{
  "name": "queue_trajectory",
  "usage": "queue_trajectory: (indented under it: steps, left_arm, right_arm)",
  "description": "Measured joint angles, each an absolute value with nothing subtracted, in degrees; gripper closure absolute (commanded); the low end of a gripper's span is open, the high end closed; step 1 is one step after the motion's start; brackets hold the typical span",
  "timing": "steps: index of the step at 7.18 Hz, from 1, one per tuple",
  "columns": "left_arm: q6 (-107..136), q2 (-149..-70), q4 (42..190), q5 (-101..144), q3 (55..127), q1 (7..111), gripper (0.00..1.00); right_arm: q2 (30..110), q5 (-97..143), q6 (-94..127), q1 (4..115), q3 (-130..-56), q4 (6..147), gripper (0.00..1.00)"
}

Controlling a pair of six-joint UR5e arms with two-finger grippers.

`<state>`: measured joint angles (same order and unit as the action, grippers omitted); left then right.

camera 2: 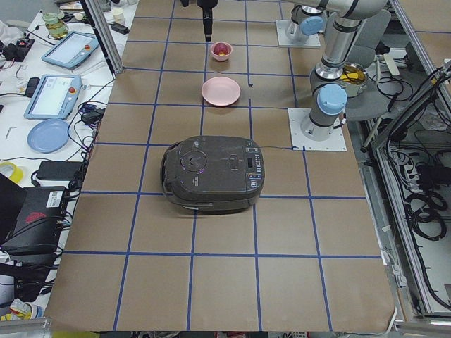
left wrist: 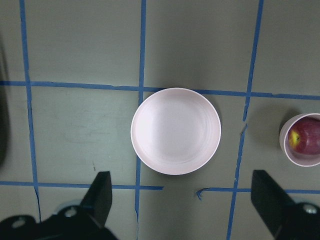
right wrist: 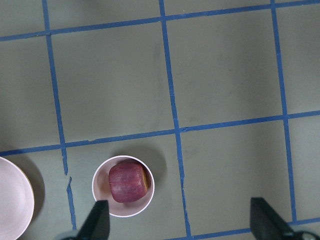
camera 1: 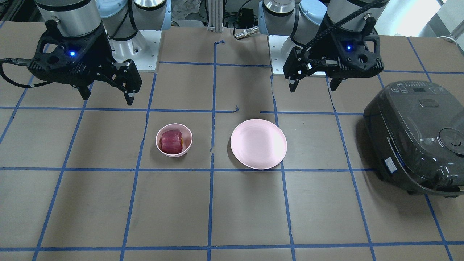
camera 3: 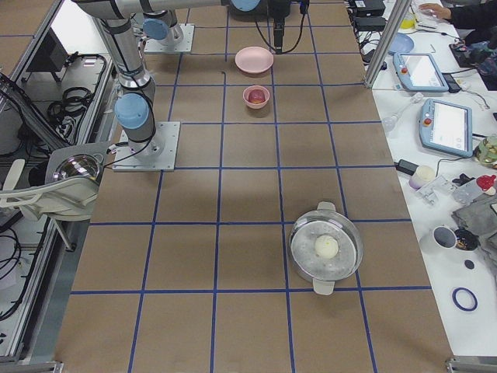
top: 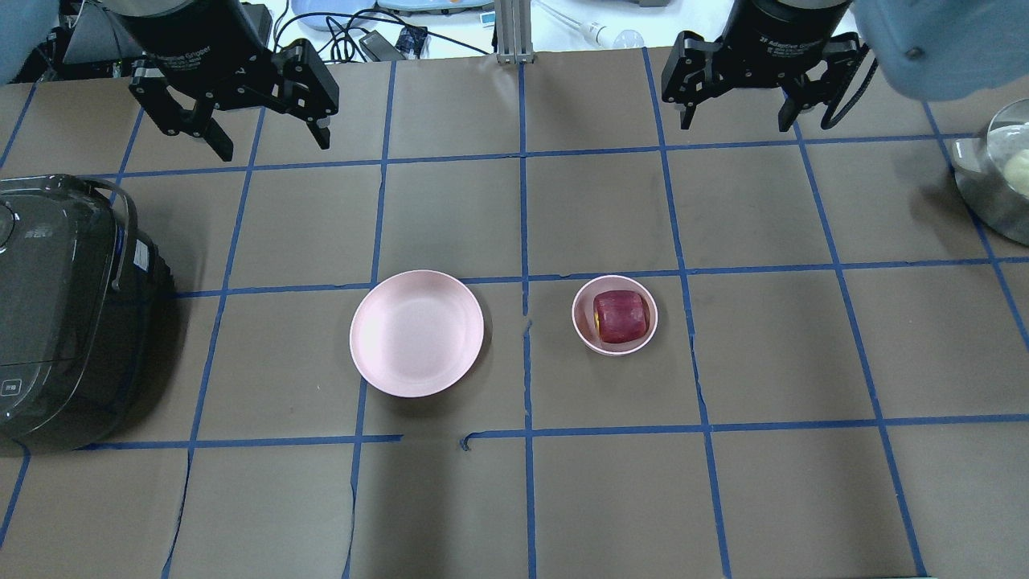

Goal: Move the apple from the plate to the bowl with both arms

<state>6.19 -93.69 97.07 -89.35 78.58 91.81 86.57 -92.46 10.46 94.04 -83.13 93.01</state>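
Apple [top: 621, 316]: dark red, lying inside the bowl, right of centre in the overhead view. A yellow patch shows on its side toward the plate.
Bowl [top: 614, 351]: small, deep, pale pink, upright on the table [top: 772, 498], just right of the central blue tape line.
Plate [top: 416, 333]: wide, shallow, pale pink and bare. It sits left of the bowl, apart from it, across the tape line.
Left gripper [top: 269, 133]: upper left of the overhead view, raised over the table, fingers spread wide and holding nothing.
Right gripper [top: 736, 121]: upper right, fingers likewise spread and holding nothing, well apart from the bowl.
Rice cooker [top: 56, 305]: dark, lid down, at the left edge.
Metal pot [top: 993, 185]: at the right edge, holding a pale round thing, perhaps a ball.
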Motion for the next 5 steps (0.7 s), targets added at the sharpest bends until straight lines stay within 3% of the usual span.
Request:
queue_trajectory:
  steps: [5]
  left_arm:
    - [4.21, -93.03, 97.02, -89.72, 79.65, 90.98, 0.0]
  right_arm:
    - [86.57, -92.4, 10.46, 94.04, -82.99, 93.03, 0.0]
